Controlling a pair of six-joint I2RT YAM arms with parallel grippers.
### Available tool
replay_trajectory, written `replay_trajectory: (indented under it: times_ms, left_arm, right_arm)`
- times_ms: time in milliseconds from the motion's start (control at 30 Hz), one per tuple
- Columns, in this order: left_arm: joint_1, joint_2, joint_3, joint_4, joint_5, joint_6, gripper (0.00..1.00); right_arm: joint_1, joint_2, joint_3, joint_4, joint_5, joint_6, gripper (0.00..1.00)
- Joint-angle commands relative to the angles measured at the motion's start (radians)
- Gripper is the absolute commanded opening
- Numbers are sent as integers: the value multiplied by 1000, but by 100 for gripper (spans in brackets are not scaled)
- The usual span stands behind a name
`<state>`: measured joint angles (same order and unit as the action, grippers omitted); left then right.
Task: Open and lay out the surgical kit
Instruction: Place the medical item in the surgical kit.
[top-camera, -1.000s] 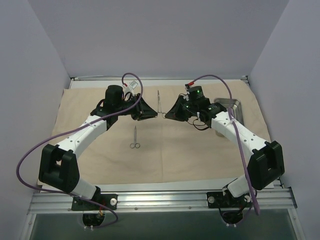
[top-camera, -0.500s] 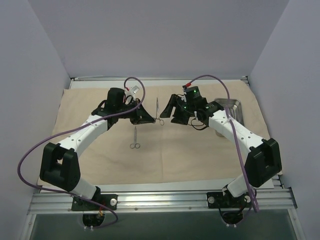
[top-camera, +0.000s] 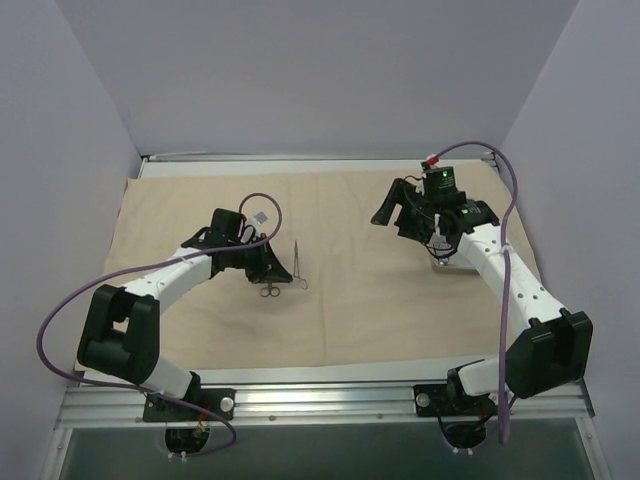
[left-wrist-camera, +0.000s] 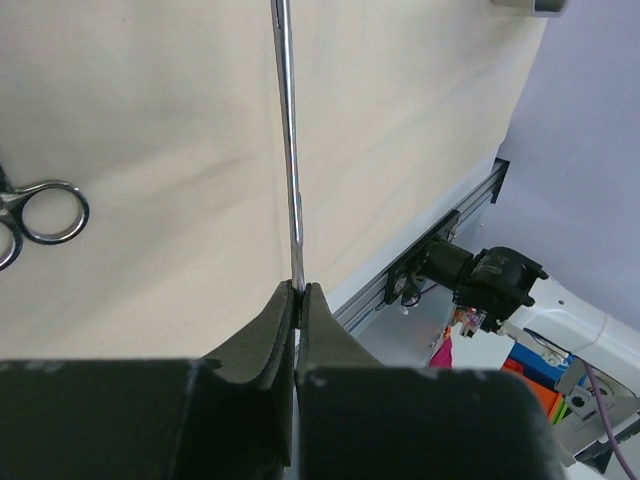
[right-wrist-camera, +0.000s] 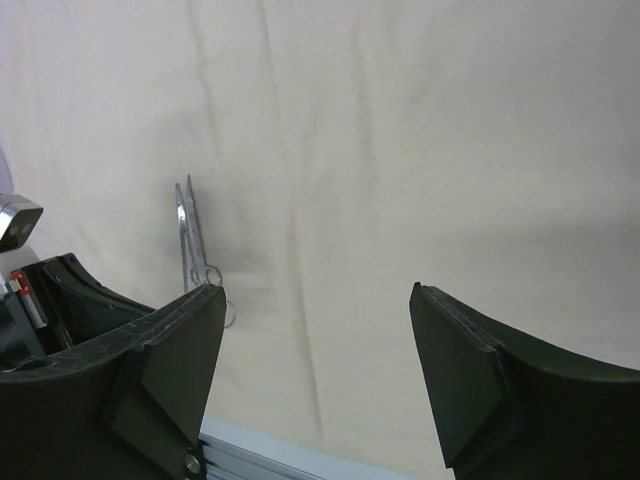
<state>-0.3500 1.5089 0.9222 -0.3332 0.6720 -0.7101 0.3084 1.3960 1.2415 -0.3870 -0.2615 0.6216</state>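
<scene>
Beige cloth (top-camera: 400, 320) lies spread flat over the desk (top-camera: 340, 373), softly creased and matte, inside plain pale walls. At the left, the left claw (left-wrist-camera: 297, 300) is now clenched on the end of a thin steel tool (left-wrist-camera: 290, 150). A second ago that claw stood open at the middle of the cloth, where both arms met around this tool. It has since carried the tool down and leftward, so it now hangs just beside the scissors (top-camera: 269, 289), whose small round rings rest on the fabric. Whether the tool touches the cloth I cannot tell. It is a narrow, polished shaft, hard and slippery against the soft weave. To the right, the right claw (right-wrist-camera: 312, 300) has let go and drawn back toward the far right, fingers spread with nothing between them. A sliver of what looks like the steel tray (top-camera: 447, 266) shows under that arm. The handover seems done, so I judge the next step is to set this tool down parallel to the scissors.
</scene>
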Motion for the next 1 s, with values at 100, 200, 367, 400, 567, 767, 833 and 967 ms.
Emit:
replay_trajectory:
  times_ms: [100, 200, 367, 400, 567, 767, 833, 967]
  left_arm:
    - [20, 13, -39, 92, 52, 11, 2]
    - [28, 78, -17, 74, 75, 26, 2]
    - [32, 111, 0, 80, 66, 60, 2]
    - [32, 128, 7, 82, 67, 69, 2]
    - [48, 166, 21, 115, 75, 75, 2]
    - [49, 191, 15, 138, 70, 70, 2]
    - [49, 201, 7, 149, 72, 64, 2]
    - [49, 208, -25, 189, 66, 43, 2]
  right_arm:
    - [-26, -80, -50, -62, -12, -60, 76]
    - [-28, -78, -53, -59, -16, -59, 76]
    - [-28, -80, -51, -59, -21, -59, 76]
    - [-29, -80, -53, -59, -21, -59, 76]
    - [-29, -77, -57, -69, -16, -65, 76]
    - [-29, -66, -48, -69, -21, -65, 76]
    - [-29, -60, -45, -66, -22, -66, 75]
    - [-29, -48, -47, -61, -28, -65, 76]
